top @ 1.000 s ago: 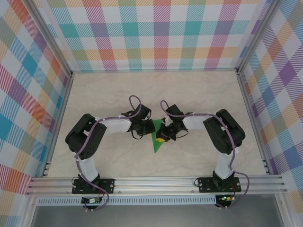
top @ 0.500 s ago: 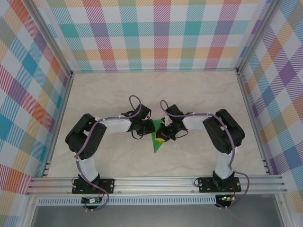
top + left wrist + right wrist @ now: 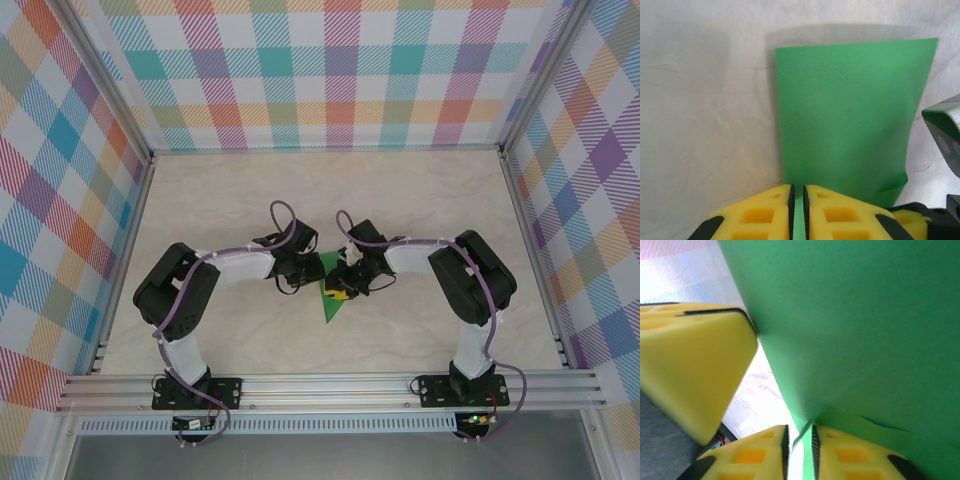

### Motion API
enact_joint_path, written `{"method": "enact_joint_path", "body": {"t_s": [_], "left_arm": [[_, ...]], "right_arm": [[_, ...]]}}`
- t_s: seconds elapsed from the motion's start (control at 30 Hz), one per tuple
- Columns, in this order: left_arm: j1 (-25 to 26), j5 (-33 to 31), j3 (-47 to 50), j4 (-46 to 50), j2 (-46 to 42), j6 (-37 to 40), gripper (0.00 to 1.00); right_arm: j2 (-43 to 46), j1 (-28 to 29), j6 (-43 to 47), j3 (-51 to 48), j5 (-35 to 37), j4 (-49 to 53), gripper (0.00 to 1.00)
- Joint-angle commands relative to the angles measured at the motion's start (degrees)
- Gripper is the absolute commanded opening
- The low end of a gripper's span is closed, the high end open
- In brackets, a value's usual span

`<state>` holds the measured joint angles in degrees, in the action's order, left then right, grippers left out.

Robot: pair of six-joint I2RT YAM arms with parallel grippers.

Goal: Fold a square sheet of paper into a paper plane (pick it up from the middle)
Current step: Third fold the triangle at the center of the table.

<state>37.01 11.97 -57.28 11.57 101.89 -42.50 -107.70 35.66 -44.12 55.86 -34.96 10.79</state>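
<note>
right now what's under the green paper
The pale marbled table shows bare past the edges of the green paper and runs on beneath it. The patch directly under the sheet is covered, so anything lying there cannot be seen.

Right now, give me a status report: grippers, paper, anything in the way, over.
Left gripper slightly open at green paper. Right gripper: jaws narrow around the paper, grip unclear. Grippers crowd each other.

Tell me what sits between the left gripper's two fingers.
A thin strip of the green paper runs up between the fingers of the left gripper, not pinched; the left wrist view shows it.
</note>
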Motion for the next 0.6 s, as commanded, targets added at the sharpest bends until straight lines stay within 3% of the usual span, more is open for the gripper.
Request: {"method": "enact_joint_path", "body": {"t_s": [0.0, 0.13, 0.37, 0.57], "left_arm": [[-1.1, -4.8, 0.2, 6.2, -4.5, -1.5, 0.16], [-1.6, -6.1, 2.1, 6.7, -6.0, -3.1, 0.16], [-1.7, -1.6, 5.7, 1.7, -8.3, -4.3, 0.15], [-0.7, 4.8, 7.0, -2.3, -9.1, -4.0, 0.12]], "right_arm": [[-2.6, 0.2, 1.3, -0.5, 4.2, 2.4, 0.26], [-2.4, 0.2, 1.6, -0.5, 4.1, 2.4, 0.30], [-2.0, 0.3, 2.0, -0.6, 4.7, 3.1, 0.32], [-2.0, 0.3, 2.5, -0.7, 6.1, 4.2, 0.18]]}}
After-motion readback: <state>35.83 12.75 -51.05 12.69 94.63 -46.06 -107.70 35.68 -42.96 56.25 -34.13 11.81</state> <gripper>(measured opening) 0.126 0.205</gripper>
